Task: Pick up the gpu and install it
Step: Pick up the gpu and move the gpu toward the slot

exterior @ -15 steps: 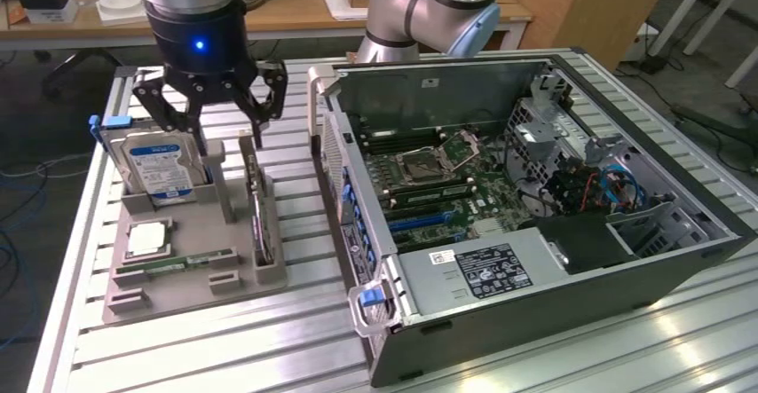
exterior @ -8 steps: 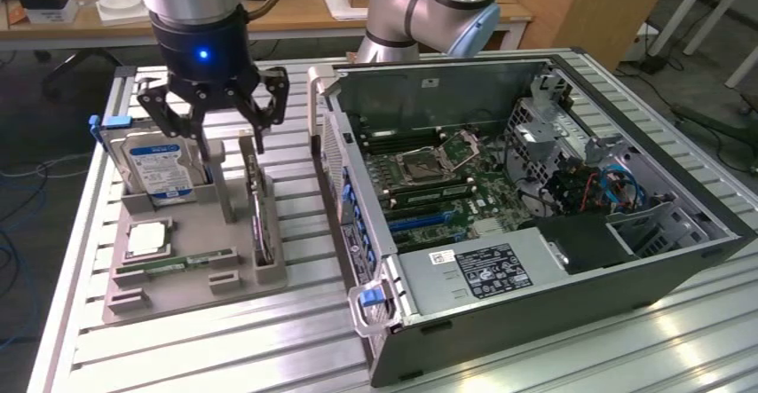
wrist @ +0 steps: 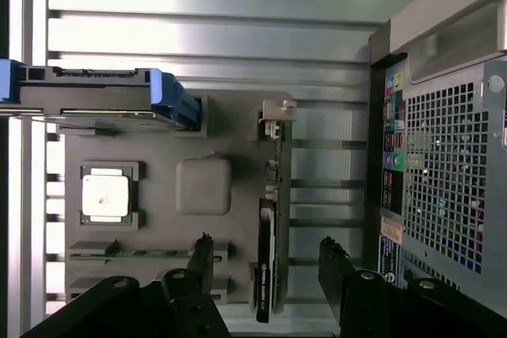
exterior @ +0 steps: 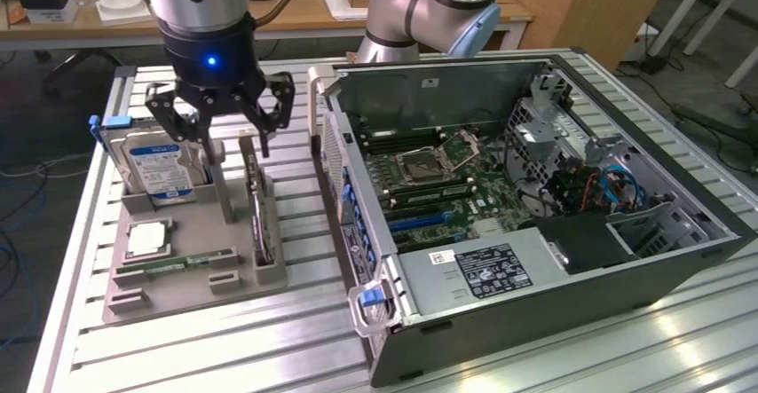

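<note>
The gpu [exterior: 259,216] is a thin dark card standing on its edge in a slot of the grey parts tray [exterior: 201,233], with its silvery bracket [wrist: 276,116] at the far end. My gripper [exterior: 233,136] hangs open just above the card's far end, touching nothing. In the wrist view the gpu [wrist: 268,275] runs between my two dark fingers [wrist: 339,271], and my gripper [wrist: 269,263] straddles it from above. The open computer case [exterior: 521,189] lies at the exterior view's right, its motherboard [exterior: 445,189] exposed.
On the tray a silver hard drive with a blue label [exterior: 160,167] stands upright beside my gripper. A CPU [exterior: 148,236] and a green RAM stick [exterior: 177,263] lie nearer the front. The case wall [wrist: 444,180] rises close to the tray. Everything rests on a slatted metal table [exterior: 237,340].
</note>
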